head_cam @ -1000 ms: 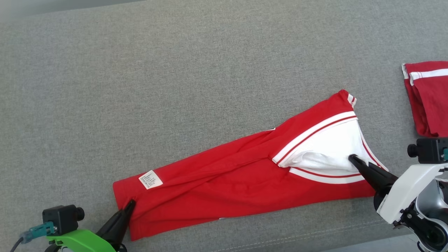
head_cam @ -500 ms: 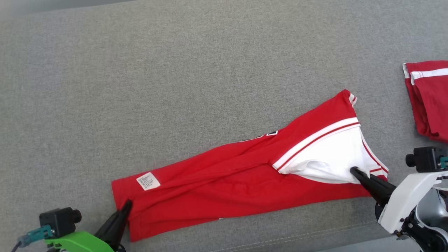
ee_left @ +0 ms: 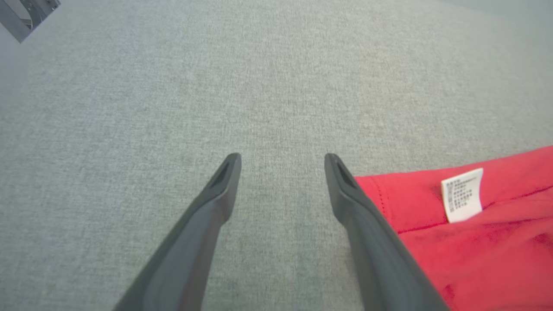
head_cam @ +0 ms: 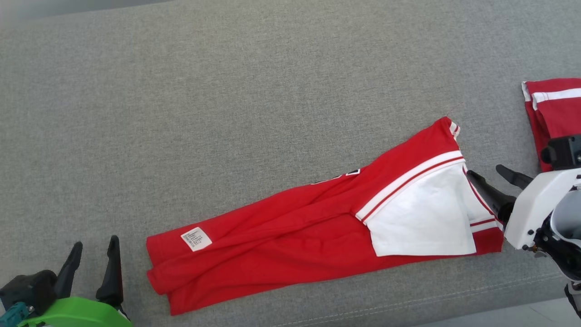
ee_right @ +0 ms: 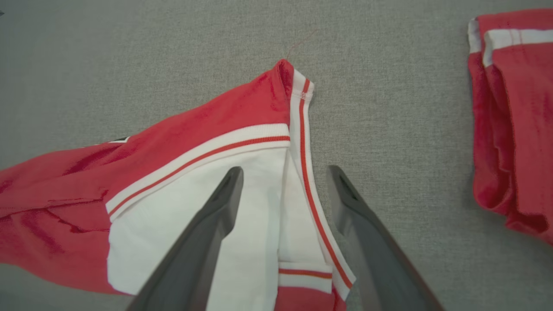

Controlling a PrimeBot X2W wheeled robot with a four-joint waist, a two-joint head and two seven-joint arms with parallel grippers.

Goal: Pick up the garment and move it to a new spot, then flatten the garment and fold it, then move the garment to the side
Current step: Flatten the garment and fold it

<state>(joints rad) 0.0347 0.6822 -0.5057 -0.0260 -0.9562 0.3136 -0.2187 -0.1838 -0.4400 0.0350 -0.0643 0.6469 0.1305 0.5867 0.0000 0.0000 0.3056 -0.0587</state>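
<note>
Across the grey fabric surface (head_cam: 227,91), the red garment (head_cam: 295,236) is lying folded lengthwise. The left pincer (head_cam: 96,242) is gaping near its labelled end, the right pincer (head_cam: 484,170) gaping at its white end.

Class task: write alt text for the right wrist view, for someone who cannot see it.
The open right gripper, two long dark fingers, points over the white-panelled end of a red garment with striped trim, lying on a grey fabric surface. A second, folded red garment lies apart at the right.
</note>
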